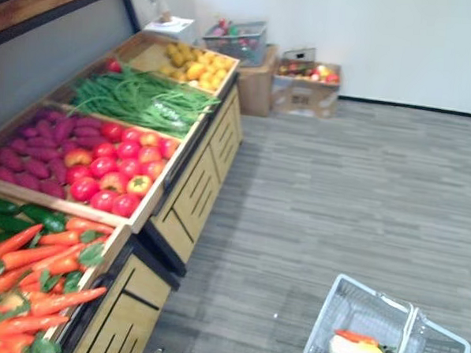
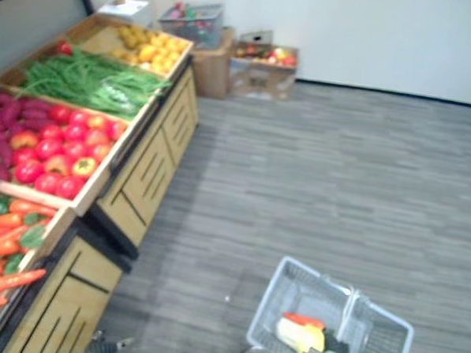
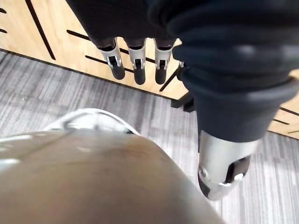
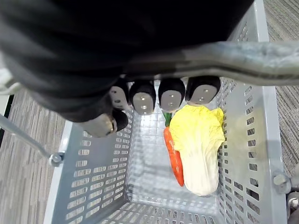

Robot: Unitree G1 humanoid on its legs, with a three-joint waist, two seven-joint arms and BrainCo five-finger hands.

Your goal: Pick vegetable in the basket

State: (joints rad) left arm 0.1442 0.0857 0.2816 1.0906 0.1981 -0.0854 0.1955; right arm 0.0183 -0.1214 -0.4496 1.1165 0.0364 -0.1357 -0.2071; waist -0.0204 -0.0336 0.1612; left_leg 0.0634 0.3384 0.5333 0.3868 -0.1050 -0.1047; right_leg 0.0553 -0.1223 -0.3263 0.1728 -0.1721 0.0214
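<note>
Grey basket [image 1: 341,307] sat lower right in the frame, a carrot [image 4: 174,156] and cabbage [image 4: 201,149] inside, the fingers of the right hand [image 4: 142,100] curled round its handle [image 4: 224,56]. The left hand [image 3: 138,65] hung loose and empty. Next it likely had to reach the tomatoes [image 1: 113,170] at left.

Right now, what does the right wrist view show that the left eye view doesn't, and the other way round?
The right wrist view gives the right hand up close, its fingers curled round the basket handle. The left eye view gives the wooden display stand with its carrots, tomatoes and green beans, plus cardboard boxes by the wall. Both show the grey basket holding one carrot lying beside a yellow cabbage.
</note>
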